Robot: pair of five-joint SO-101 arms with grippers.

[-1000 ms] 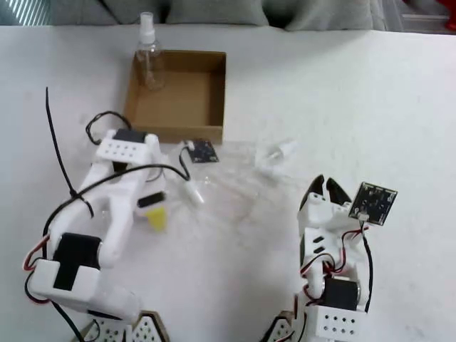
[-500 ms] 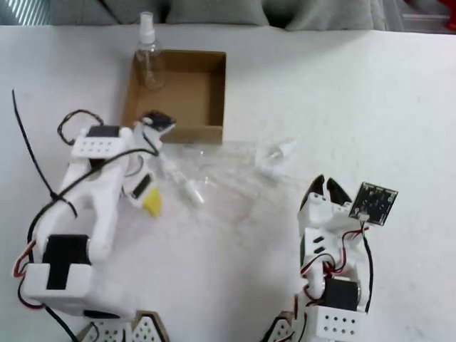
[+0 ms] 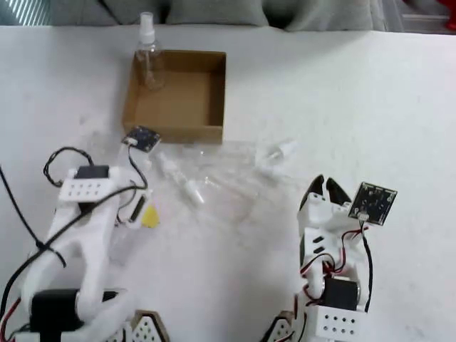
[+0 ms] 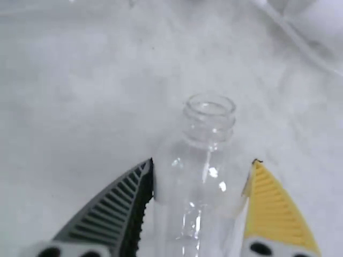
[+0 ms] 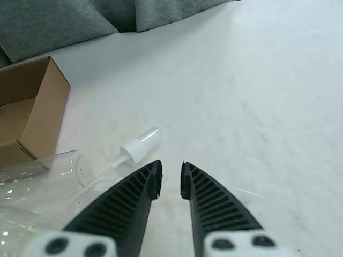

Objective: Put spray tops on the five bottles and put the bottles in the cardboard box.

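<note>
In the left wrist view, my left gripper (image 4: 202, 160) is shut on a clear bottle (image 4: 209, 123) whose neck is open, with no spray top on it. The grey finger is on one side of the bottle's shoulder and the yellow finger on the other. From above, that gripper (image 3: 142, 214) is at the near left of the table. The cardboard box (image 3: 206, 132) lies at the back, and one bottle with a spray top (image 3: 149, 57) stands in its far left corner. A loose spray top (image 3: 279, 152) (image 5: 138, 144) lies beyond my right gripper (image 3: 326, 187) (image 5: 170, 167), which is slightly open and holds nothing.
Clear capless bottles (image 3: 221, 178) (image 5: 48, 171) lie on their sides between the box and the arms. Another loose spray top (image 3: 191, 189) lies among them. Grey cushions (image 5: 64, 21) line the table's far edge. The right half of the table is bare white.
My left arm has swung left and drawn back toward the near edge, and its wrist has turned. The right arm has not moved.
</note>
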